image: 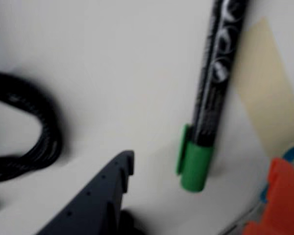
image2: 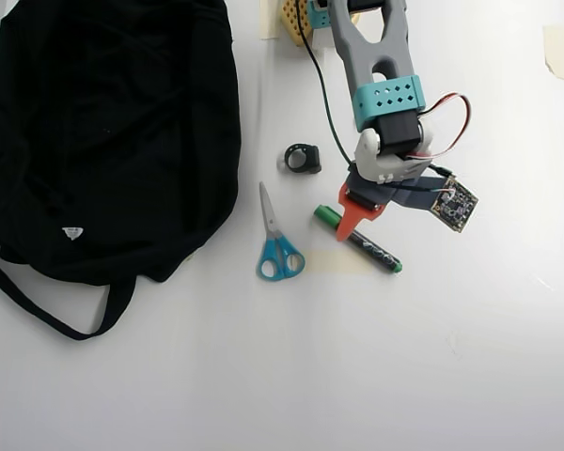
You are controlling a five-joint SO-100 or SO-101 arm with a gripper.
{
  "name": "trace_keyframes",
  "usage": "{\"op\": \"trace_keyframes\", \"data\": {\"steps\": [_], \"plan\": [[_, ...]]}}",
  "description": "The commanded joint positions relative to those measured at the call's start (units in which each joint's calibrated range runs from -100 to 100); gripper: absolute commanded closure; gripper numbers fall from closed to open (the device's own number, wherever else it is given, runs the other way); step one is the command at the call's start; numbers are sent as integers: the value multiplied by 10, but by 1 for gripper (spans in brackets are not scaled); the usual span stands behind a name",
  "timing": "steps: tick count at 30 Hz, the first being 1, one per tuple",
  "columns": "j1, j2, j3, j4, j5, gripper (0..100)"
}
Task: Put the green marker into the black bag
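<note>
The green marker (image: 210, 98) lies on the white table, a black barrel with pale print and a bright green cap. In the wrist view my gripper (image: 203, 164) is open, its dark grey finger (image: 95, 200) left of the cap and its orange finger (image: 279, 196) right of it, neither touching. From overhead the gripper (image2: 348, 214) hangs over the cap end of the marker (image2: 371, 252), which runs down to the right. The black bag (image2: 103, 141) lies flat at the far left with its strap trailing towards the front edge.
Blue-handled scissors (image2: 277, 249) lie just left of the marker. A small black object sits above them, and a coiled black cable (image2: 303, 158) shows at the left of the wrist view (image: 34, 132). A beige tape patch (image: 269, 98) lies beside the marker's barrel. Another tape piece (image2: 556, 47) is stuck at the far right.
</note>
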Motion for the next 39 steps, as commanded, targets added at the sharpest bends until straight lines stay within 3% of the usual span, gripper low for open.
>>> {"op": "trace_keyframes", "data": {"steps": [1, 11, 39], "plan": [[-5, 13, -35, -30, -2, 65], [-15, 111, -159, -24, -5, 65], [-1, 157, -162, -17, -24, 65]]}}
